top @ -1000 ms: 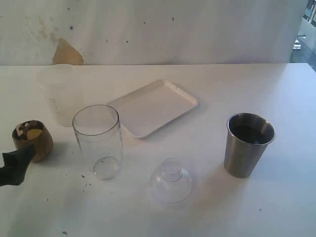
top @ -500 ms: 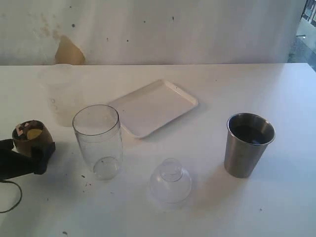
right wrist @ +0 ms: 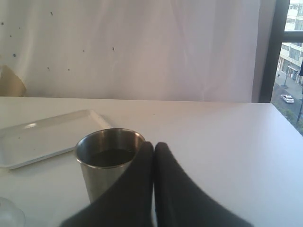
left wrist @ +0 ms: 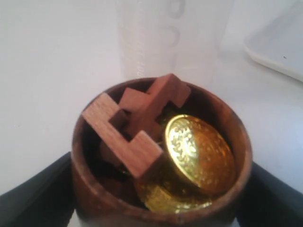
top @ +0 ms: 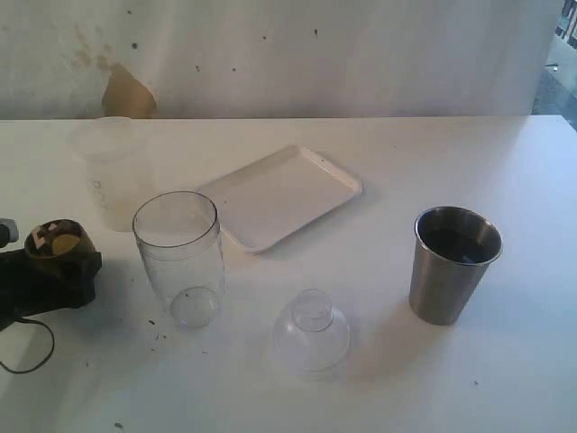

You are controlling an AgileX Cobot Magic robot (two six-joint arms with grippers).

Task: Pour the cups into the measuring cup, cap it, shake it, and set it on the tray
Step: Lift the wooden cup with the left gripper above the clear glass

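Note:
The small brown wooden cup (top: 59, 242) stands at the table's left, holding wooden blocks and gold coins (left wrist: 201, 151). My left gripper (top: 50, 263) has a black finger pressed against each side of its wall (left wrist: 94, 201). The clear measuring cup (top: 178, 253) stands open-topped just right of it. The steel tumbler (top: 453, 266) stands far right with dark contents. In the right wrist view my right gripper (right wrist: 154, 144) is shut and empty, in front of the tumbler (right wrist: 102, 175). The white tray (top: 279, 194) lies at the middle back, with nothing on it.
A clear dome cap (top: 312, 332) lies near the front between the measuring cup and tumbler. A frosted milky cup (top: 113, 171) stands behind the wooden cup, close to it in the left wrist view (left wrist: 170, 38). A wall runs along the table's back edge.
My left gripper has slid forward from the left edge around the wooden cup, and its fingers have drawn in against the cup's sides. The other objects have not moved.

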